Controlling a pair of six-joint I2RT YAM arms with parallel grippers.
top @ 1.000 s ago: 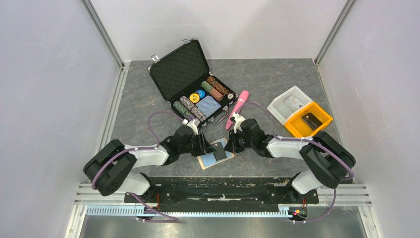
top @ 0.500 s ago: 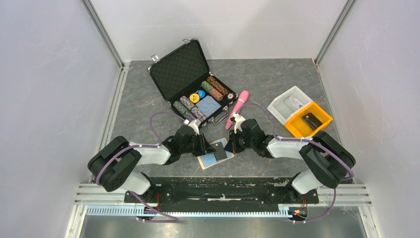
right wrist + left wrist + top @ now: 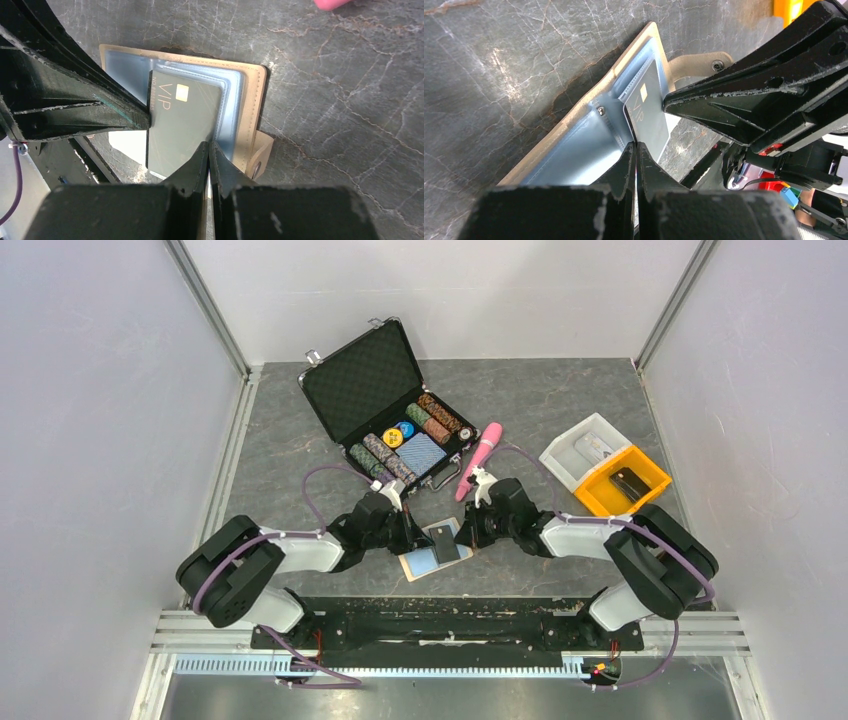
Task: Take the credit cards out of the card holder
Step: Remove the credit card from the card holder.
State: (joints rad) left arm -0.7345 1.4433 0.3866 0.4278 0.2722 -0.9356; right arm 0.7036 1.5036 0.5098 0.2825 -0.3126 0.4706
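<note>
Jaws of the left gripper (image 3: pixel 635 149) pinch the dark VIP card (image 3: pixel 182 125) by its edge, ready to draw it from the tan card holder (image 3: pixel 254 95) lying open on the table (image 3: pixel 560 400); the closed right gripper (image 3: pixel 208 149) seems to pin the holder.

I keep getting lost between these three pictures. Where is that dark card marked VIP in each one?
Top external: the dark VIP card lies just below the picture's centre.
Left wrist: the card is at centre, tilted across the picture.
Right wrist: the card is centre-left, with its VIP lettering showing.
Shared landmark: the tan card holder lies open beneath the card in every view.
</note>
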